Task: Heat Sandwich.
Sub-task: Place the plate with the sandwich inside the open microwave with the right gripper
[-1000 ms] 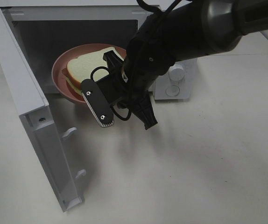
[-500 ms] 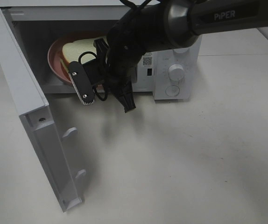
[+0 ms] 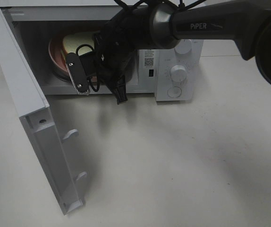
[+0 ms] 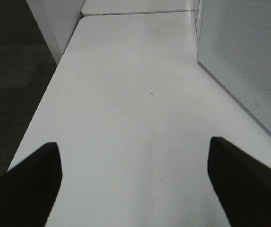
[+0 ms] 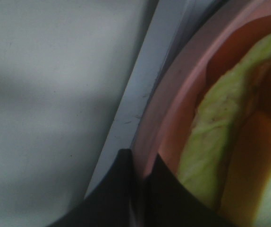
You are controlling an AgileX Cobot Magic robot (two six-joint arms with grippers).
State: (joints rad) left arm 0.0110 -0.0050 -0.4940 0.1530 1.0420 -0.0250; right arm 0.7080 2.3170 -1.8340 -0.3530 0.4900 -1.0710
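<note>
The sandwich [image 3: 77,42], white bread with a pale yellowish-green filling [image 5: 211,142], lies on a round pink plate [image 3: 55,53] inside the open microwave [image 3: 173,56]. In the right wrist view my right gripper [image 5: 138,177] is shut on the plate's rim [image 5: 182,99], just over the microwave's front sill. From above, the right arm's wrist [image 3: 119,45] covers those fingertips and part of the plate. My left gripper [image 4: 135,189] is open over bare table, its fingers [image 4: 31,184] far apart with nothing between them.
The microwave door [image 3: 27,109] stands swung out toward the front left. Control knobs [image 3: 178,73] sit on the microwave's right panel. A perforated white panel [image 4: 249,61] rises beside the left gripper. The table's edge [image 4: 46,94] drops to dark floor.
My right arm has carried the plate with the sandwich back and to the left, from the microwave's opening deeper into its cavity. The left gripper has not changed.
</note>
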